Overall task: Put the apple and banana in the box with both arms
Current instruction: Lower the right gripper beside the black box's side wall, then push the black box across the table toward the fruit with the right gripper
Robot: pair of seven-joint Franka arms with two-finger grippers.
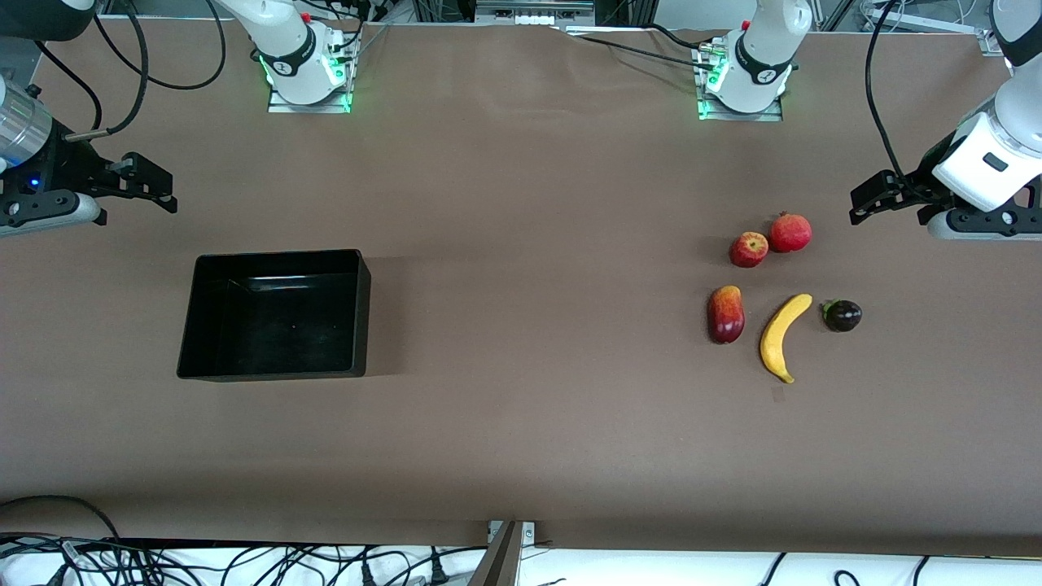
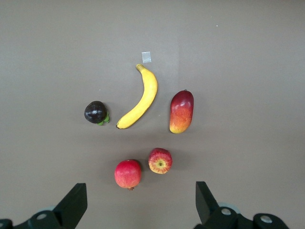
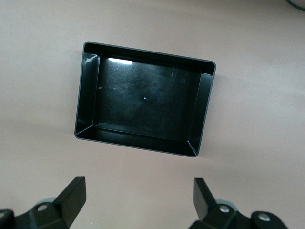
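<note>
We start with the table [image 1: 521, 456], bare brown between two groups of things. Toward the right arm's end sits the box [image 1: 195, 313], empty, its glossy floor showing plainly in the right wrist view; it lies well apart from every fruit, so each piece will need a long carry.

The right gripper [image 1: 151, 189] hangs over the table near the box, fingers spread and holding nothing. We judge it waits there to receive or to guard the drop. The left gripper [image 1: 875, 199] hovers over the table at the left arm's end, high up beside the fruit cluster, jaws apart and empty, seemingly poised to choose.

The banana [image 1: 783, 337] lies flat, nearer the front camera than the apple [image 1: 748, 249], between a mango-like fruit [image 1: 725, 313] and a dark purple fruit [image 1: 842, 315]. The apple touches or nearly touches a plain red fruit [image 1: 790, 232], which we think will crowd a finger on that flank.
</note>
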